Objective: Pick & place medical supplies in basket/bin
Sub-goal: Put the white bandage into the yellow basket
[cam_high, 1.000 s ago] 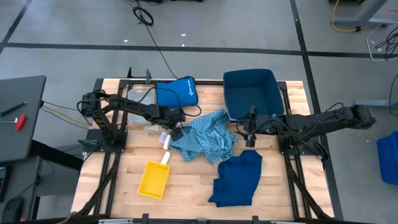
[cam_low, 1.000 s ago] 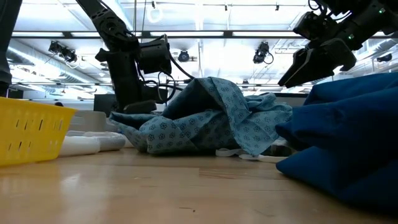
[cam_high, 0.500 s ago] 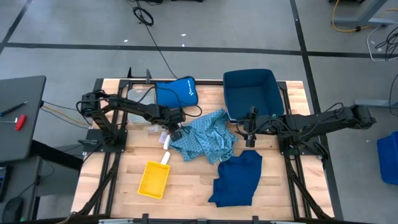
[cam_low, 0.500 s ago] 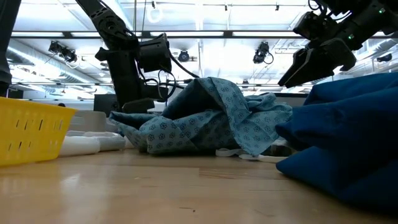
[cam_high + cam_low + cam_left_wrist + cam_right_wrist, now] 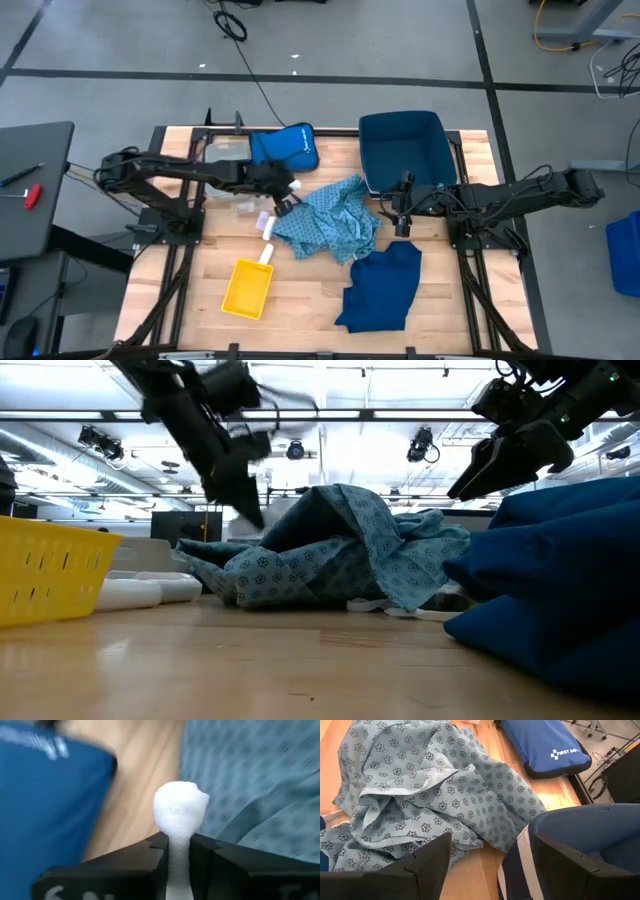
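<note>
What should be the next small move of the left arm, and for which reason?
Probably carry the white roll over to a container, perhaps the yellow basket, and release it there. The left claw is shut on the roll above the table, near the light-blue garment, so only the placing seems left. The right claw waits open.

The one readable text is "FIRST AID" in white capitals, with a small white cross emblem just at its 9 o'clock, printed on the royal-blue padded pouch [image 5: 546,746] in the right wrist view. White marks on the same pouch [image 5: 283,147] in the high view are too small to read.
</note>
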You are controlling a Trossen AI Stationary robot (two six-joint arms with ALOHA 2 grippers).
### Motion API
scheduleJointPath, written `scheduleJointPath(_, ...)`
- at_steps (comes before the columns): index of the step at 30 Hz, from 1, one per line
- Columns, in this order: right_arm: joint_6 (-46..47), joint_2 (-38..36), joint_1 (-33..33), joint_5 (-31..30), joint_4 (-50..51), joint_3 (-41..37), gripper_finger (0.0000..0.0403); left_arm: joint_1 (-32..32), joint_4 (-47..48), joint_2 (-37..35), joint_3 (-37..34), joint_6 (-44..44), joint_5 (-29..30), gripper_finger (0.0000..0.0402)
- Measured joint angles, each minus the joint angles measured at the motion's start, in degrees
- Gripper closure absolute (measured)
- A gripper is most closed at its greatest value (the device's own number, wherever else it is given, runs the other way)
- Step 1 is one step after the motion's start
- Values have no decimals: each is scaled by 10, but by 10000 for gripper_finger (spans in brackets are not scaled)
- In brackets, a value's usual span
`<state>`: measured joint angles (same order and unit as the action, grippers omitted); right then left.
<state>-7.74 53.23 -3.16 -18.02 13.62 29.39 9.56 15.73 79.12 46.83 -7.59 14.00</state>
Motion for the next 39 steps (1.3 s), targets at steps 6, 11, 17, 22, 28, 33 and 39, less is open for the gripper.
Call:
scheduleJointPath(6, 12, 0, 0, 1, -1, 0, 119, -18, -220, -112, -122, 26, -30, 362)
scheduleJointPath(11, 19, 0, 0, 10, -13, 0, 119, -30, -413, -193, -250, 29, -90, 362)
scheduleJointPath(17, 27, 0, 0, 51, -79, 0, 119, -50, -571, -276, -363, 1, -144, 362)
scheduleJointPath(22, 30, 0, 0, 97, -165, 0, 119, -87, -565, -329, -389, -21, -181, 362)
scheduleJointPath(28, 48, 0, -2, 137, -223, 0, 119, -173, -527, -344, -389, -34, -184, 362)
scheduleJointPath(33, 59, 17, -21, 138, -238, 0, 119, -271, -494, -344, -389, -39, -110, 362)
scheduleJointPath(39, 69, 69, -43, 122, -265, 0, 119, -388, -464, -344, -389, -76, -6, 362)
